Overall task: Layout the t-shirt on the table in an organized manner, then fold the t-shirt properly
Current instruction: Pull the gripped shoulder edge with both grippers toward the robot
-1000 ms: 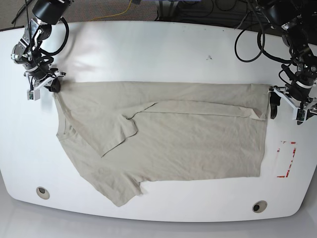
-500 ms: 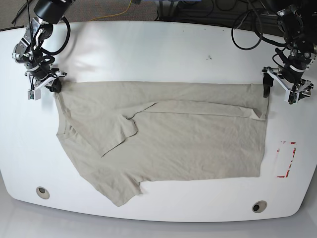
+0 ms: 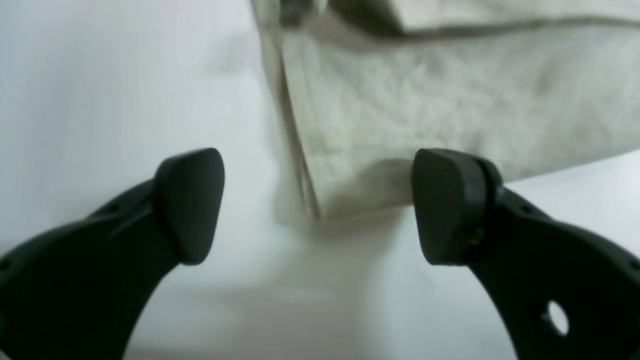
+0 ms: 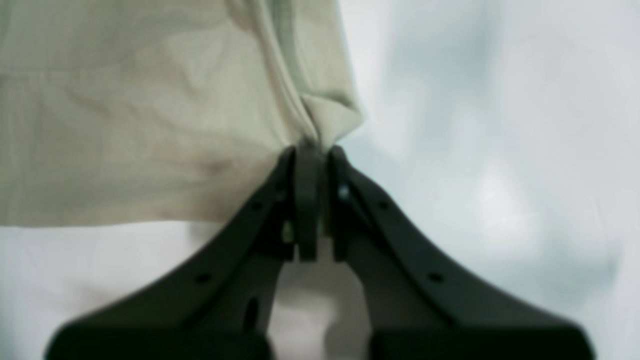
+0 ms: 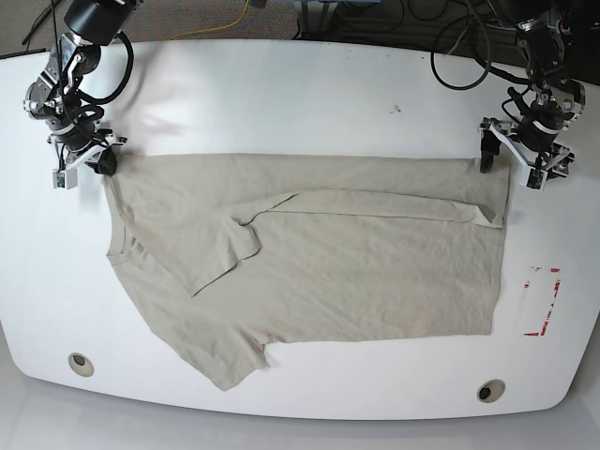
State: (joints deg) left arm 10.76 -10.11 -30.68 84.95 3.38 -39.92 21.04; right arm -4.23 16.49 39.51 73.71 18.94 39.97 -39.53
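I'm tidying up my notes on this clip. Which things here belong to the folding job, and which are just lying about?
Part of the job:
- t-shirt
- table
- left claw, open
- right claw, shut on the t-shirt

Just lying about:
- red tape outline
- grommet holes

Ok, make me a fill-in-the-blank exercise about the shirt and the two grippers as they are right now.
1. The right gripper is ____ on a corner of the t-shirt.
2. The left gripper is ____, with nothing between its jaws.
3. The t-shirt lies on a ____ table.
4. The tape outline on the table is ____.

Missing words: shut; open; white; red
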